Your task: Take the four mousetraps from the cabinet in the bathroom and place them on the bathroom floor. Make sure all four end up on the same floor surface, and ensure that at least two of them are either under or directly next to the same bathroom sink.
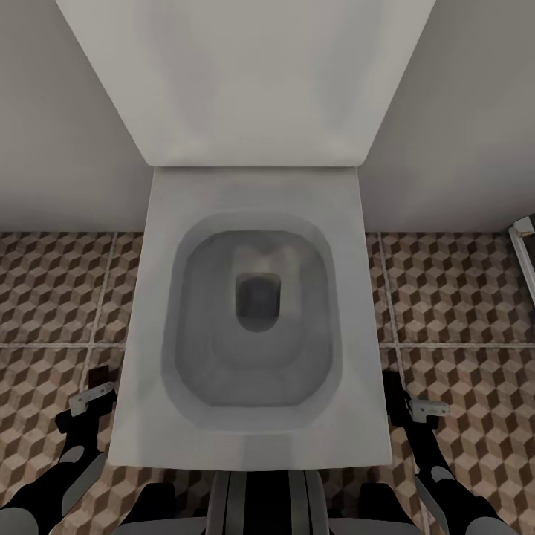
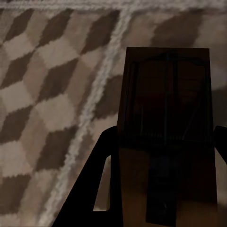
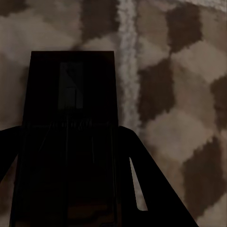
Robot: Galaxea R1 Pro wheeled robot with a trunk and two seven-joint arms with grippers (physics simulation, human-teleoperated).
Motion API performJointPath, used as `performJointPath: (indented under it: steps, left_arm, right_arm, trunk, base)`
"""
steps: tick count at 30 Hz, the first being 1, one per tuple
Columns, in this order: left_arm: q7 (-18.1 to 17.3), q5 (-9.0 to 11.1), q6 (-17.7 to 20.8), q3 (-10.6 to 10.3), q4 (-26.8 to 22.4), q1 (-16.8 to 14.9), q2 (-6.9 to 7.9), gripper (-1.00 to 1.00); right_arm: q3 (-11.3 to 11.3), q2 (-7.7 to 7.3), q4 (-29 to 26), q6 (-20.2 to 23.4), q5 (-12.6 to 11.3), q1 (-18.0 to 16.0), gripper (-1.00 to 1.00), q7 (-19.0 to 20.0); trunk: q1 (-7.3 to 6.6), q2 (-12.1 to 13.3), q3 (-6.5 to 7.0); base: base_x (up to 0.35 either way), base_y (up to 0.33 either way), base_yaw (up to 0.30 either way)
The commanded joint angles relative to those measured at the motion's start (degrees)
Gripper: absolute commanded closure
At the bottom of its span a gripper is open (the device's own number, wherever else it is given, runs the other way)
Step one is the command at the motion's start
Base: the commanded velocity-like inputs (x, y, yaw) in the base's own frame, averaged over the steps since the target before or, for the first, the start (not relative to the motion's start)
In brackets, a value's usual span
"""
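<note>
Where the left wrist view looks along the left gripper [image 2: 163, 156], a mousetrap [image 2: 165, 123] is seen clamped between the two dark fingers [image 2: 90, 184], its brown board and dark wire parts standing out ahead of the tips. In the right wrist view the same is shown for the right gripper [image 3: 66, 151]: a second mousetrap [image 3: 71, 123], very dark in shadow, is held between the fingers [image 3: 146, 189], with a pale rectangular patch visible near its far end. Both jaws are thus closed on a trap rather than standing apart. Behind each trap the bathroom floor [image 2: 42, 94] is seen, tiled in a brown, beige and white cube pattern crossed by pale grout lines; whether either trap touches the tiles cannot be told.

In the head view the left gripper [image 1: 95, 394] is found low beside the left edge of a white toilet [image 1: 253, 319], and the right gripper [image 1: 412, 405] beside its right edge, each over the patterned floor [image 1: 461, 297]. The toilet's lid is raised against the pale wall [image 1: 67, 111], and the grey bowl is open to view. A white-framed object [image 1: 524, 253] is cut off at the right edge.
</note>
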Motion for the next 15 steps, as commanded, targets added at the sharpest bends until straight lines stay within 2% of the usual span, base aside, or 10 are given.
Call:
performJointPath:
  steps: [1, 6, 11, 15]
  left_arm:
    - [0.50, 0.27, -0.21, -0.49, -0.03, -0.04, 0.08, 1.00]
    - [0.50, 0.27, -0.22, -0.49, -0.03, -0.04, 0.07, 1.00]
    - [0.51, 0.27, -0.22, -0.48, -0.03, -0.04, 0.07, 1.00]
    - [0.51, 0.27, -0.22, -0.49, -0.03, -0.04, 0.05, 1.00]
  right_arm:
    - [0.38, -0.05, 0.03, -0.20, -0.65, -0.02, 1.00, -0.01]
    - [0.38, -0.05, 0.19, -1.18, -0.70, 0.00, 1.00, 0.05]
    - [0.38, -0.05, 1.89, -6.70, -0.73, 0.12, 1.00, 0.14]
    - [0.38, -0.05, 2.98, -8.96, -0.74, 0.15, 1.00, 0.16]
  trunk:
    - [-0.01, -0.01, -0.03]
    - [-0.01, -0.01, -0.03]
    - [-0.01, -0.01, -0.03]
    - [-0.01, -0.01, -0.03]
  base:
    - [0.000, 0.000, 0.000]
    - [0.000, 0.000, 0.000]
    - [0.000, 0.000, 0.000]
    - [0.000, 0.000, 0.000]
